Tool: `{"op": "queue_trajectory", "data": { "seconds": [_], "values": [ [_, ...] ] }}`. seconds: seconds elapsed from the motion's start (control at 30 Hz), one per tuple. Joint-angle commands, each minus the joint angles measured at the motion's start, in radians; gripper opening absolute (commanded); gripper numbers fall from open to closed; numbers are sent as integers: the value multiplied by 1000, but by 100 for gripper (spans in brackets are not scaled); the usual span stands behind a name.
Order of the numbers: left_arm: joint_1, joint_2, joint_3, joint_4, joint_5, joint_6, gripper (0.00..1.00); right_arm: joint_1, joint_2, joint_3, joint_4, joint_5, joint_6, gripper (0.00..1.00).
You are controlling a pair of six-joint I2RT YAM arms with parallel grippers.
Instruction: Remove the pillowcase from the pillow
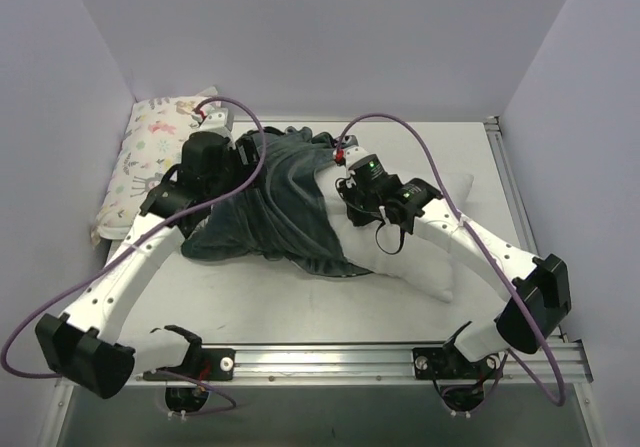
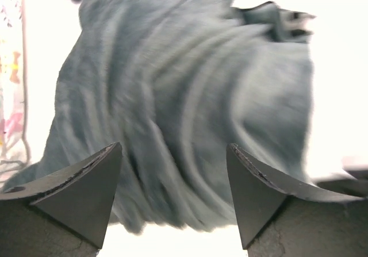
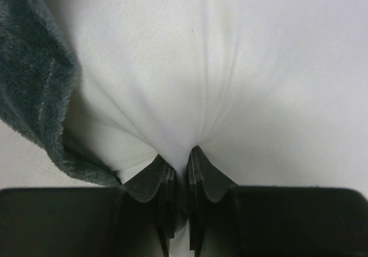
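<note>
A: Lying at the worktop's [image 1: 300,312] ten o'clock, a small animal-print pillow [image 1: 150,162] beside the pillowcase [image 1: 270,217].
B: Pillowcase heaped grey-side-out at centre, pillow [image 1: 430,267] bare toward four. Left jaws gape above it, holding nothing; right jaws pinch pillow fabric.

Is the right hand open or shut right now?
Shut. The right hand pinches a fold of the white pillow, its jaws together and the fabric puckering into them.

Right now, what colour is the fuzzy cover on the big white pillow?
The pillowcase shows plain dark slate-grey, best seen in the left wrist view.
</note>
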Motion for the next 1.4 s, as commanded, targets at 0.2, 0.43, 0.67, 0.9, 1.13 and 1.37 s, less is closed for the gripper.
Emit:
{"op": "queue_trajectory", "data": {
  "seconds": [0.2, 0.43, 0.67, 0.9, 1.13, 1.37],
  "values": [
    [-314, -225, -315, 100, -245, -212, 83, -17, -49, 169, -62, -182, 103, 0],
    [-346, -152, -407, 228, -326, -281, 80, -17, -73, 209, -118, -146, 99, 0],
    [-286, -118, -375, 151, -460, -275, 7, -17, -121, 226, -165, -71, 93, 0],
    [7, -155, -302, 103, -428, -199, 0, -133, -175, 294, -245, -14, 99, 0],
    [303, -90, -236, 128, -325, -179, 0, -299, -237, 324, -291, -90, 123, 0],
    [341, 103, -80, 132, -244, -156, 0, -309, -305, 375, -335, -127, 146, 0]
  ]
}}
